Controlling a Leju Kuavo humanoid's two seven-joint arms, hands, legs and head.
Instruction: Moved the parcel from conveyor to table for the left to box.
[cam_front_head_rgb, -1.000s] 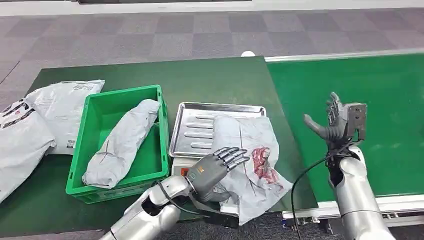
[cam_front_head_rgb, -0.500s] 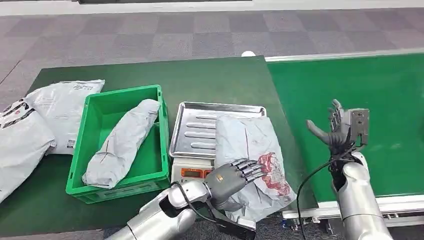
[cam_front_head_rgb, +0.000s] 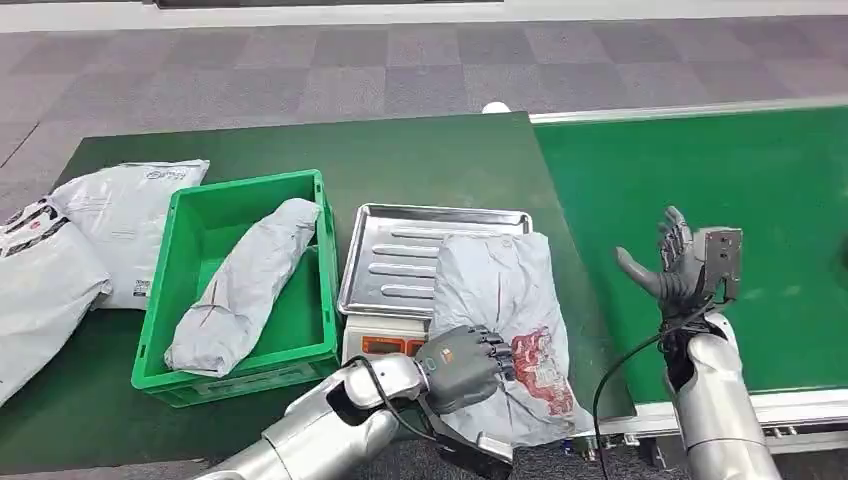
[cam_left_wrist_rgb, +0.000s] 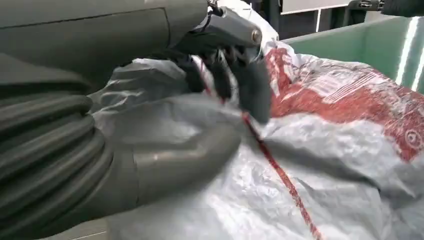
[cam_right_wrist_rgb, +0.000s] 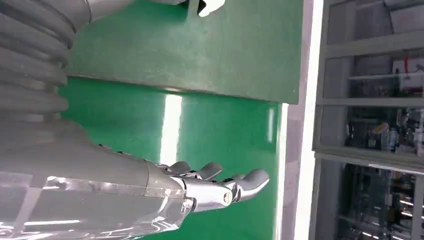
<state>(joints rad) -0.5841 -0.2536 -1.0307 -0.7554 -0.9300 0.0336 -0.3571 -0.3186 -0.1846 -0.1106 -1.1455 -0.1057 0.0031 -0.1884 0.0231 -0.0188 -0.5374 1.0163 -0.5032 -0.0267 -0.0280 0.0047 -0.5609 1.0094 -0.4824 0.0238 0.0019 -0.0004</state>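
From the head view, the grey parcel (cam_front_head_rgb: 505, 320) with the red print is lying half on the metal tray (cam_front_head_rgb: 400, 250) of the scale (cam_front_head_rgb: 385, 345) and half hanging over the front edge of the dark green tabletop (cam_front_head_rgb: 420, 160). The left hand (cam_front_head_rgb: 462, 365) is clamped down on the near end of it, fingers curled into the plastic. The left wrist view makes that a lot clearer: you can see the dark fingers (cam_left_wrist_rgb: 250, 85) digging into the crinkled film while the thick thumb (cam_left_wrist_rgb: 170, 155) presses in from the other side, so it's a real grasp on the parcel and not just resting there.

The right hand (cam_front_head_rgb: 672, 262) is up over the bright green conveyor (cam_front_head_rgb: 760, 180), fingers spread, holding nothing. The right wrist view shows the same fingers (cam_right_wrist_rgb: 250, 180) stretched out over the belt.

Left of the scale there's a green box (cam_front_head_rgb: 180, 290) with another grey parcel (cam_front_head_rgb: 245, 285) already in it, and a couple of white bags (cam_front_head_rgb: 90, 240) piled at the far left of the tabletop.
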